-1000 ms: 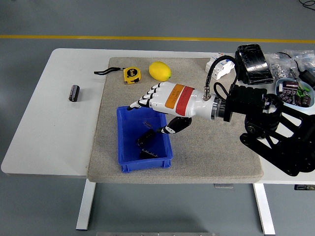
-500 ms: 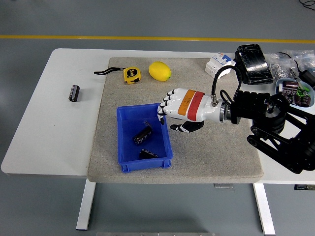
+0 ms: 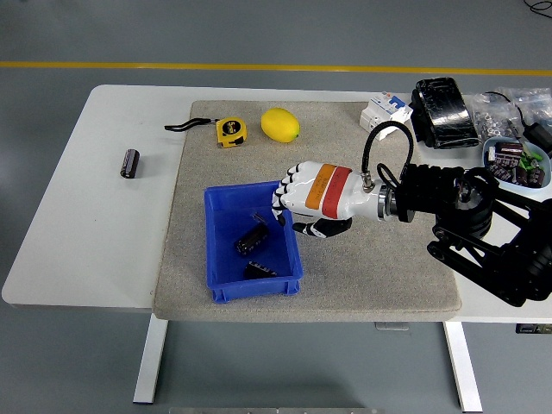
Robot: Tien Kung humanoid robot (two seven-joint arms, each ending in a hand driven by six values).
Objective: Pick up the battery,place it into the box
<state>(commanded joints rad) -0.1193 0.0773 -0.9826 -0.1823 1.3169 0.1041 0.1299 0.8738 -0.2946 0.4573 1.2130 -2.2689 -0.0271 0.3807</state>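
Note:
A blue box (image 3: 222, 291) stands on the grey mat, and two black batteries lie in it, one in the middle (image 3: 251, 240) and one near the front wall (image 3: 260, 269). Another black battery (image 3: 129, 162) lies on the bare white table at the far left. My right hand (image 3: 289, 216), white with an orange and red band, hangs just over the box's right rim. Its fingers are curled and hold nothing. My left arm does not show.
A yellow tape measure (image 3: 229, 130) and a lemon (image 3: 280, 124) lie at the back of the mat (image 3: 379, 276). A black block (image 3: 444, 112), a white part (image 3: 385, 109) and a tray of small parts (image 3: 516, 162) crowd the back right.
My right hand has pulled back to the right from over the box and curled its fingers. The battery it let go has settled in the box.

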